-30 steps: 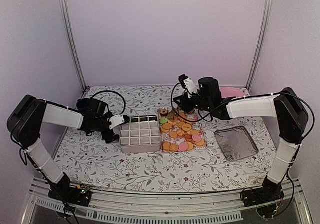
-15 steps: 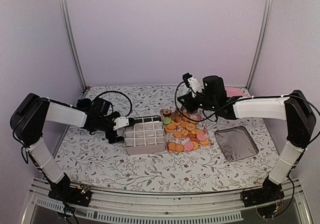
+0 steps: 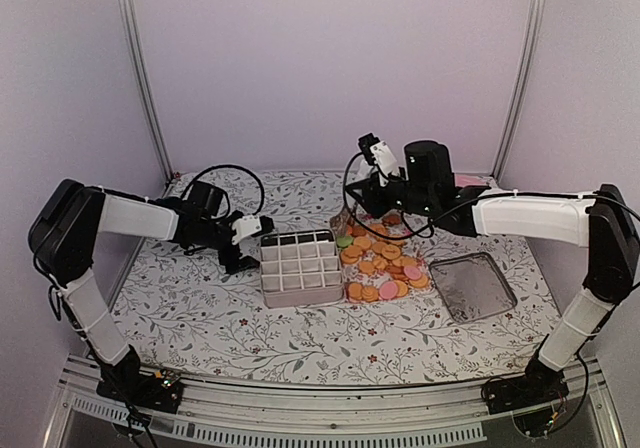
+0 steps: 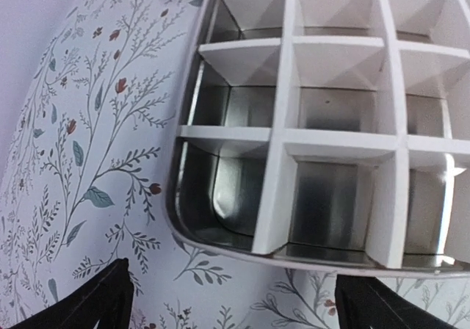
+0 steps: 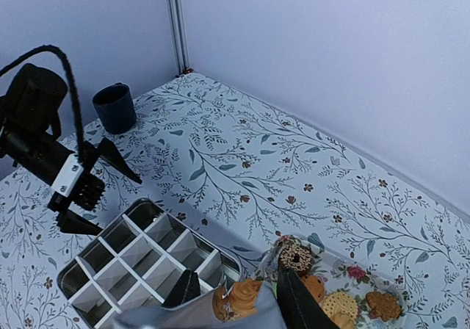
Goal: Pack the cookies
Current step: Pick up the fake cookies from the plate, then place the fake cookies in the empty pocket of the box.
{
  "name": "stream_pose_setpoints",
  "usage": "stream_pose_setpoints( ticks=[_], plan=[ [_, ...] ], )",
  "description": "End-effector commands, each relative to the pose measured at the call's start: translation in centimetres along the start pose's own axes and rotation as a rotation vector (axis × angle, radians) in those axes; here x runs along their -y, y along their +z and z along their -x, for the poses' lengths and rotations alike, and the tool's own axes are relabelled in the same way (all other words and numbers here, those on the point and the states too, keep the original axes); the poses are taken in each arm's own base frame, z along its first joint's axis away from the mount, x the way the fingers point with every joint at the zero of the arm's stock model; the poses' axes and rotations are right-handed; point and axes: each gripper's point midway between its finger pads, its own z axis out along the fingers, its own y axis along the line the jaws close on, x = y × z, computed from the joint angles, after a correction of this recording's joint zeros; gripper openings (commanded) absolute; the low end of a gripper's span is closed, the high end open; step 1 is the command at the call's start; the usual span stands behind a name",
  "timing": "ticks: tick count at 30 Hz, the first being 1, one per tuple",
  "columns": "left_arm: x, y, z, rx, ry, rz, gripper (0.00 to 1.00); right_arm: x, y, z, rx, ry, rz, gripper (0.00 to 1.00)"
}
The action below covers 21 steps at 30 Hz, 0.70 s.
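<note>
The left gripper [image 4: 235, 303] is set wide open and empty, its fingertips just short of the near wall of the tin [image 4: 220, 250]. Should it be driven forward, the tin may be pushed into the cookies [image 3: 385, 265] heaped just beside it on the right, and the heap scattered. The right gripper [image 5: 236, 288] is held above the heap's far left corner, jaws partly apart. An orange cookie [image 5: 236, 299] is seen between them, but whether it is gripped cannot be told. If the hold is loose, that cookie may be dropped onto the divider ribs rather than into a cell. The cells in view are judged unfilled. A lid [image 3: 472, 286] lies right of the heap, and a dark cup [image 5: 115, 107] stands near the far left corner, apart from the left gripper. Neither is judged to be in the way.
</note>
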Motion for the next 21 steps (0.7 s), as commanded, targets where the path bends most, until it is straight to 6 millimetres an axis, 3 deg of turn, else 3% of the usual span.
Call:
stream_pose_setpoints(
  ticks=[1,6,16,21],
  plan=[
    [-4.3,-0.2,0.4,0.044,-0.164,0.056,0.95,-2.7,-0.5,5.4,0.126,-0.001,0.044,0.16],
    [-5.5,1.3,-0.9,-0.014,-0.243,0.074,0.92,-5.0,0.4,6.4,0.15,0.02,0.093,0.16],
    [-3.8,4.9,-1.0,-0.079,-0.324,-0.018,0.92,-7.9,2.3,6.8,0.155,0.024,0.164,0.16],
    [-5.1,4.6,1.1,-0.046,-0.391,-0.052,0.93,-8.8,3.1,6.5,0.153,0.018,0.187,0.16]
  ],
)
